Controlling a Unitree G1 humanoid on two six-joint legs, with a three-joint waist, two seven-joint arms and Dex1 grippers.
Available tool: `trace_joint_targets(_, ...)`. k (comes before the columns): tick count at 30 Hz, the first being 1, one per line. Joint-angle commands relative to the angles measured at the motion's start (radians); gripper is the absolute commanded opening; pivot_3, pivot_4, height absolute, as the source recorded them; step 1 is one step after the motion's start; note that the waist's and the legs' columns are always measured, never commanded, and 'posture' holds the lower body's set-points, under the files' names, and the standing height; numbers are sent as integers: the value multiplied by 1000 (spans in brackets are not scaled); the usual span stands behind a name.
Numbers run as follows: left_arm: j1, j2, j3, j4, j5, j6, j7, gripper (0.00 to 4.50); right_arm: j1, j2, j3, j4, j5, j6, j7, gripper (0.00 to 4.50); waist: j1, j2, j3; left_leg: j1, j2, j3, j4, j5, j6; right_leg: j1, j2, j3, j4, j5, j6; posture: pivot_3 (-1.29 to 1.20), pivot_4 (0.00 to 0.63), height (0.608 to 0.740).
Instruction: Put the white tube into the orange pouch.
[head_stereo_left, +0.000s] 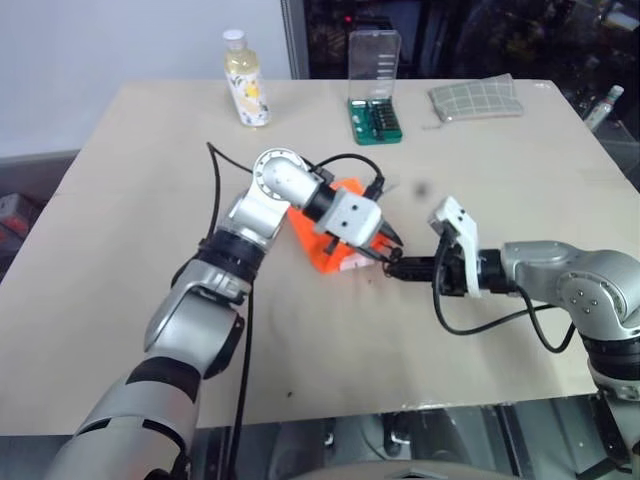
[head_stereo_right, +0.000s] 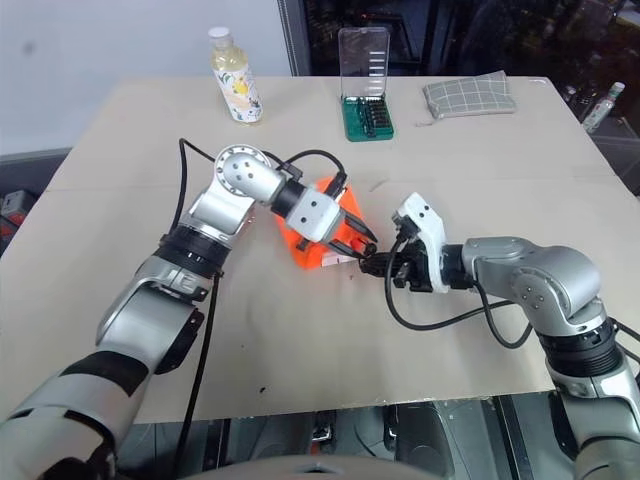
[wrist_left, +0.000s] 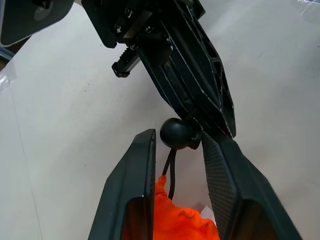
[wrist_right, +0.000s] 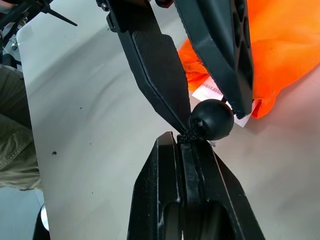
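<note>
While right gripper (wrist_right: 186, 137) pinches cord knot clenched, left gripper (wrist_left: 177, 145) (part-open) straddles cord bead (wrist_left: 179, 133) at orange pouch (head_stereo_left: 328, 240).

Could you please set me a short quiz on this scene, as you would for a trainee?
1. True or false: the right gripper is open.
2. What stands at the back left of the table? A. a bottle B. a mug C. a kettle
3. Fill in: the black bead between the left gripper's fingers hangs on the orange pouch's ____.
Key: 1. False, it is shut on the cord beside the bead. 2. A. 3. cord.
</note>
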Motion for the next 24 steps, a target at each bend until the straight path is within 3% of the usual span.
trace_joint_targets(1, -34, -15, 9, -2, -6, -20, 5, 240, -10, -4, -22, -25, 9, -7, 14, 0, 0, 0, 0, 0, 0, 0, 0, 0, 0, 0, 0, 0, 0, 0, 0, 0, 150, 740)
trace_joint_targets(11, -28, 31, 6, 183, 95, -87, 85, 241, 9, 27, -77, -4, 37, -16, -4, 0, -1, 0, 0, 0, 0, 0, 0, 0, 0, 0, 0, 0, 0, 0, 0, 0, 150, 740)
trace_joint_targets(17, -33, 63, 5, 345, 186, -117, 182, 241, 20, 92, -218, -18, 151, -13, -49, 0, -1, 0, 0, -1, 0, 0, 0, 0, 0, 0, 0, -1, 0, 0, 0, 0, 150, 740)
trace_joint_targets(24, 16, 98, 77, 263, 112, 32, 195, 241, -26, 153, -377, -3, 322, -49, -174, 0, -1, 0, 0, -6, 0, 0, 2, 0, 0, -5, 0, -1, 1, 0, 0, 0, 150, 740)
